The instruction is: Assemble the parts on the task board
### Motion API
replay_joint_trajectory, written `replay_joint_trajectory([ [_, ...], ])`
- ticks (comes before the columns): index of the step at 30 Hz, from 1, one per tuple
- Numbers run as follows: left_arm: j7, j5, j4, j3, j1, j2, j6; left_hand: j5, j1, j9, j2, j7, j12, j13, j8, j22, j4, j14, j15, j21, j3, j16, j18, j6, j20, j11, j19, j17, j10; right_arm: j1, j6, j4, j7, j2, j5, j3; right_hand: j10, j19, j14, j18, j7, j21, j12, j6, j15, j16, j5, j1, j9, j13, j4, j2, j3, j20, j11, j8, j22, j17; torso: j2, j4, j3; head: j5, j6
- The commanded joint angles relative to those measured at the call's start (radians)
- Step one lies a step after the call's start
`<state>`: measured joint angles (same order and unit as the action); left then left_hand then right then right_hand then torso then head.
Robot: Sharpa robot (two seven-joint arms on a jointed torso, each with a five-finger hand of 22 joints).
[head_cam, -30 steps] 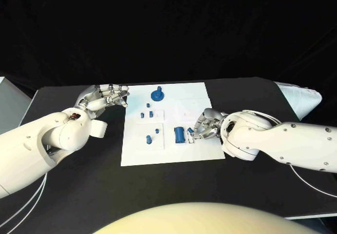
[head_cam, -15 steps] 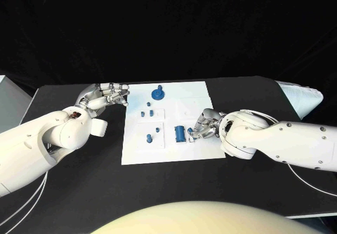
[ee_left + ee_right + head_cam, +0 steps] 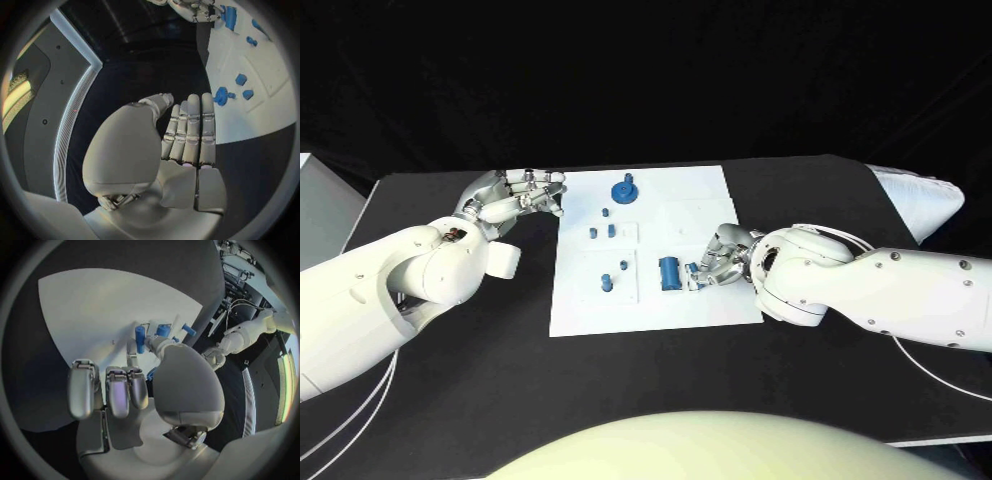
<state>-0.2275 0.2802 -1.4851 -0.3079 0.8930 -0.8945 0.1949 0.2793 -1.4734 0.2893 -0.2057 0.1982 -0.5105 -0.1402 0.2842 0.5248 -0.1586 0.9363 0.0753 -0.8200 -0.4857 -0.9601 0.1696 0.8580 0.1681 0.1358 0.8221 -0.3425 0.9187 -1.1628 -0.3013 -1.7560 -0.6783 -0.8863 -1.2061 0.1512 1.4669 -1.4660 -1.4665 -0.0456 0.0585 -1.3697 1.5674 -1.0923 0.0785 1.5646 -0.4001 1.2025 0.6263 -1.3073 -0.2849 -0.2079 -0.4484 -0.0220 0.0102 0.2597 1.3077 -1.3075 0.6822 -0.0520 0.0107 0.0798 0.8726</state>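
Observation:
The white task board [image 3: 646,300] lies in the middle of the black table. On it are a round blue part [image 3: 626,192] at the far end, several small blue parts [image 3: 602,234] along its left half, and a blue cylinder [image 3: 671,273] near the middle. My right hand [image 3: 714,260] hovers over the board just right of the cylinder and pinches a small blue part [image 3: 691,268] at its fingertips; its other fingers [image 3: 112,390] are curled. The cylinder [image 3: 140,338] lies just past the thumb. My left hand [image 3: 516,197] hovers beside the board's far left corner, holding nothing, fingers [image 3: 189,127] straight and side by side.
A white box [image 3: 318,195] stands at the table's left edge. A white cloth-like object [image 3: 920,200] lies at the right edge. Bare black table surrounds the board on the near side and on both flanks.
My right hand has edged slightly toward the blue cylinder. The left hand has stayed where it was.

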Motion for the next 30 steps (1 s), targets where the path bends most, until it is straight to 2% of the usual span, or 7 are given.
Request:
replay_joint_trajectory([
  [1,-0.004,0.001,-0.004,-0.001,-0.001,0.001,-0.018,0.004,-0.001,-0.002,0.003,0.001,-0.004,-0.001,0.003,-0.002,-0.005,0.000,-0.005,0.006,-0.002,-0.004,0.013,-0.005,0.000,0.001,0.005,-0.001,-0.001,0.004,0.022,0.000,-0.013,0.003,-0.015,0.002,0.104,-0.079,-0.104,0.008,-0.002,-0.003,0.003,-0.006,0.005,0.006,0.004,-0.008,-0.002,-0.263,-0.004,-0.001,0.004,0.001,0.008,0.001,0.187,-0.263,-0.001,-0.0001,0.0000,0.000,0.000],
  [9,-0.003,0.001,-0.004,-0.001,-0.001,0.000,-0.018,0.004,-0.001,-0.002,0.003,0.001,-0.005,-0.001,0.003,-0.002,-0.005,0.000,-0.005,0.007,-0.002,-0.004,0.013,-0.005,0.000,0.001,0.005,-0.002,-0.002,0.004,0.001,0.004,-0.007,0.012,-0.016,0.002,0.104,-0.078,-0.104,0.008,-0.001,0.001,0.003,-0.005,0.005,0.006,0.007,-0.014,-0.003,-0.263,-0.003,-0.004,0.006,0.002,0.008,0.000,0.186,-0.263,0.000,-0.0005,0.0000,0.001,-0.002],
  [17,-0.002,0.001,-0.004,-0.001,-0.001,-0.001,-0.019,0.004,0.000,-0.002,0.003,0.001,-0.005,-0.002,0.003,-0.002,-0.006,0.000,-0.005,0.007,-0.002,-0.004,0.013,-0.005,0.000,0.001,0.005,-0.002,-0.003,0.004,0.003,0.012,-0.007,0.018,-0.016,0.002,0.104,-0.078,-0.104,0.007,-0.001,0.003,0.003,-0.005,0.004,0.006,0.010,-0.021,-0.004,-0.263,-0.004,-0.006,0.008,0.002,0.008,0.000,0.185,-0.263,0.000,-0.0008,0.0006,0.001,0.000],
  [25,-0.001,0.001,-0.004,-0.001,-0.001,-0.001,-0.019,0.004,0.000,-0.002,0.003,0.001,-0.005,-0.002,0.003,-0.002,-0.006,0.000,-0.005,0.007,-0.002,-0.004,0.013,-0.005,0.000,0.001,0.005,-0.002,-0.003,0.004,0.007,0.027,-0.007,0.024,-0.014,0.002,0.104,-0.078,-0.104,0.007,0.001,0.003,0.003,-0.006,0.003,0.006,0.026,-0.067,-0.011,-0.263,-0.007,0.000,0.018,0.001,0.006,-0.001,0.186,-0.263,-0.001,-0.0006,-0.0005,0.001,0.000],
  [26,-0.001,0.001,-0.004,-0.001,-0.001,-0.001,-0.019,0.004,0.000,-0.002,0.003,0.001,-0.005,-0.002,0.003,-0.002,-0.006,0.000,-0.005,0.007,-0.002,-0.004,0.013,-0.005,0.000,0.001,0.005,-0.002,-0.003,0.004,0.006,0.027,-0.006,0.024,-0.014,0.002,0.104,-0.078,-0.104,0.007,0.001,0.004,0.003,-0.006,0.003,0.006,0.030,-0.075,-0.013,-0.263,-0.007,0.001,0.020,0.000,0.006,-0.001,0.186,-0.263,0.000,-0.0004,-0.0006,0.001,-0.001],
  [28,-0.001,0.001,-0.004,-0.001,-0.001,-0.001,-0.019,0.004,0.000,-0.002,0.003,0.001,-0.005,-0.002,0.003,-0.002,-0.006,0.000,-0.005,0.007,-0.002,-0.004,0.013,-0.005,0.000,0.001,0.005,-0.002,-0.003,0.004,0.002,0.027,-0.004,0.025,-0.013,0.002,0.104,-0.078,-0.104,0.007,0.001,0.004,0.003,-0.008,0.002,0.006,0.071,-0.097,-0.016,-0.263,-0.006,0.003,0.030,0.000,0.006,0.000,0.186,-0.263,0.000,-0.0001,-0.0008,0.001,-0.001],
  [30,-0.001,0.001,-0.004,-0.001,-0.001,-0.001,-0.019,0.004,0.000,-0.002,0.003,0.001,-0.005,-0.002,0.003,-0.002,-0.006,0.000,-0.005,0.007,-0.002,-0.004,0.013,-0.005,0.000,0.001,0.005,-0.002,-0.003,0.004,-0.002,0.027,-0.001,0.026,-0.012,0.002,0.104,-0.078,-0.104,0.007,0.001,0.003,0.003,-0.008,0.003,0.006,0.088,-0.108,-0.018,-0.263,-0.006,0.005,0.036,0.000,0.006,0.000,0.187,-0.263,0.000,0.0001,-0.0007,0.002,0.000],
])
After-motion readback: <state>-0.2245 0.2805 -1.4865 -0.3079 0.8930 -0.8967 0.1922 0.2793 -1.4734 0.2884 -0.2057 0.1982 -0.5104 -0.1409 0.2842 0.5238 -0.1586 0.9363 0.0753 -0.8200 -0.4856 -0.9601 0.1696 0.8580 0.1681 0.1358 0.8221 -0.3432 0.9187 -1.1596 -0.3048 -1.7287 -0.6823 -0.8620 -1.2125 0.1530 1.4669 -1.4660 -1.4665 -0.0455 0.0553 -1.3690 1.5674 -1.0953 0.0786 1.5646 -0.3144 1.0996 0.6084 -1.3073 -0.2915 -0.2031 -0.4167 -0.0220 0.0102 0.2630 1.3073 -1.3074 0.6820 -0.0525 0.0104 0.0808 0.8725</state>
